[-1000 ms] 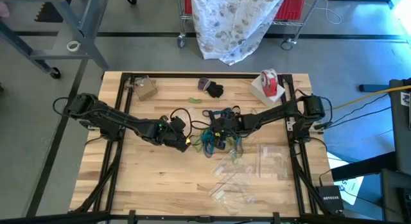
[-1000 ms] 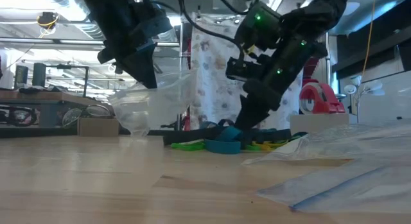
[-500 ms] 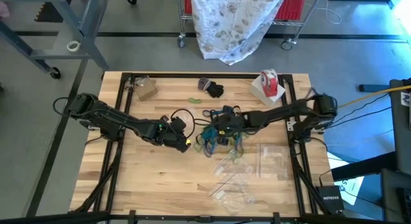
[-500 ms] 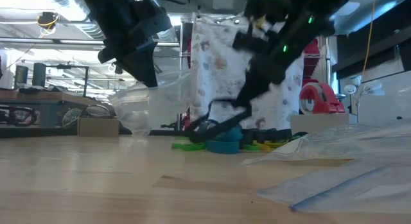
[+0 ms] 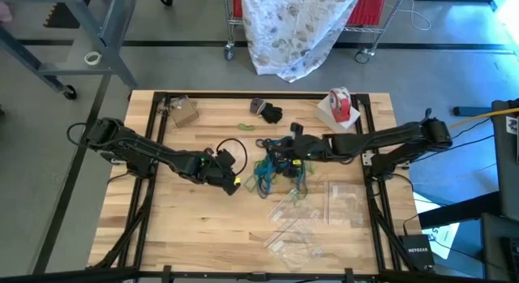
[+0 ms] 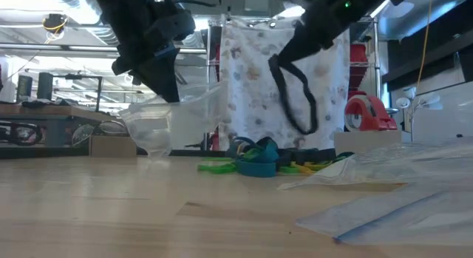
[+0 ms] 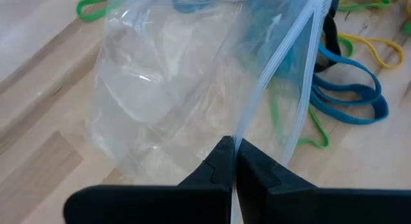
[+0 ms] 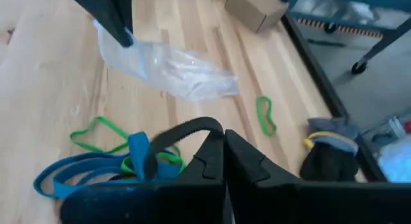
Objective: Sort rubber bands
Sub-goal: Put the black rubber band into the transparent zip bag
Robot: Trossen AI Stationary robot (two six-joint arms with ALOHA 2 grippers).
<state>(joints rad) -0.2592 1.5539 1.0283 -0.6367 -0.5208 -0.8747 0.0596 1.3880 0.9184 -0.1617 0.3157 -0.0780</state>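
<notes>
The right claw [image 6: 284,57] is pinched tight on a black rubber band [image 6: 294,95], which hangs as a long loop clear of the desk [image 5: 195,226]; the low view shows this drop plainly, while from above the band is hard to pick out against the dark arm. Under and just beside it lies the pile of rubber bands [image 5: 272,171], blue, green and yellow loops tangled near the desk's middle. One green band [image 8: 265,115] lies apart from the pile, toward the dark glove [image 5: 270,113].

The left claw [image 7: 232,153] is closed on the edge of a clear plastic bag [image 7: 186,89], holding it up just beside the pile. The left wrist view shows the bag's zip strip running up from the fingers.

Around them: more clear bags [image 5: 312,222] lie flat on the near right of the desk, a red-and-white tape roll [image 5: 340,105] sits at the far right, and a small cardboard box [image 5: 183,113] at the far left.
</notes>
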